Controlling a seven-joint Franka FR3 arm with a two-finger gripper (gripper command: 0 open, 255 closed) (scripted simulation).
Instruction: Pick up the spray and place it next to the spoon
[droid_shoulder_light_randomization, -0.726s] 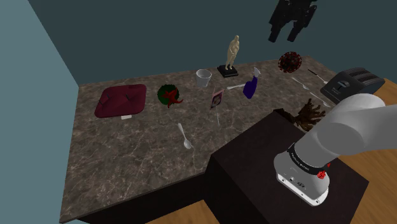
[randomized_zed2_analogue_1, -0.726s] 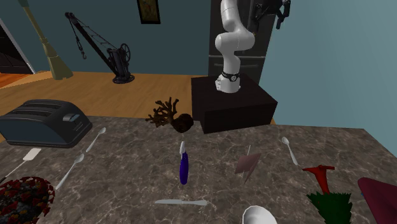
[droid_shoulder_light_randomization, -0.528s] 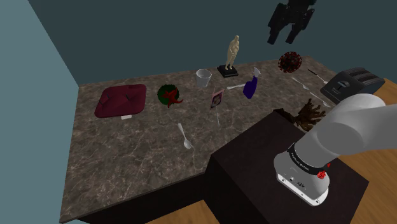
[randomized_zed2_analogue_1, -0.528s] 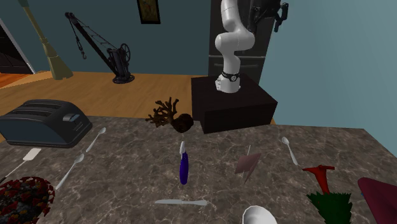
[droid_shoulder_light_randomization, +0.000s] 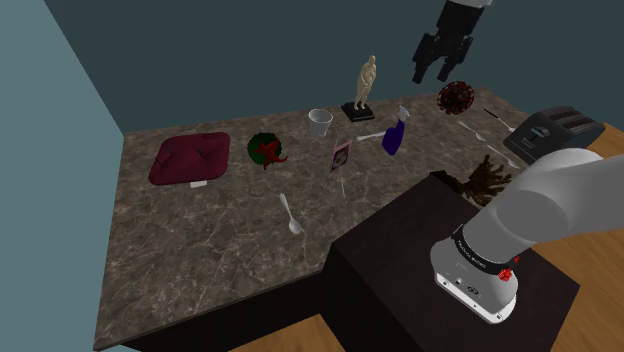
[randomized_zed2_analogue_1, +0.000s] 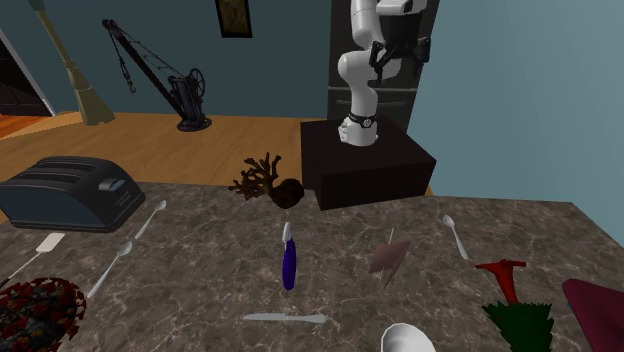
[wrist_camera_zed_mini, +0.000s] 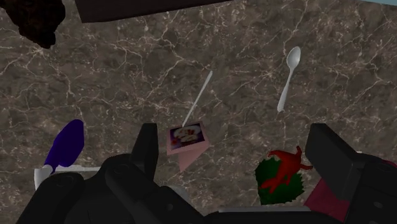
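1. One dark blue spray with a white nozzle is standing on the dark marbled table. It is sitting near the edge that runs along the wall, toward the end where the black toaster is resting. Nothing is gripping it.
2. A pale flat utensil is lying just beside the spray on the wall side.
3. A pink card on a thin stick is sitting near the spray, roughly between it and the spoon.
4. The spoon is lying well apart from the spray, near the opposite edge, the one facing the stand, with its bowl pointing toward that edge.
5. The gripper is hovering high above the table, and its fingers are standing wide apart and holding nothing.
6. A white cup, a pale statuette and a red spiky ball are lining the wall edge.
7. A green wreath with a red bow and a maroon cushion are sitting toward the end away from the toaster.
8. A brown branching piece is sitting at the stand-side edge near the toaster.
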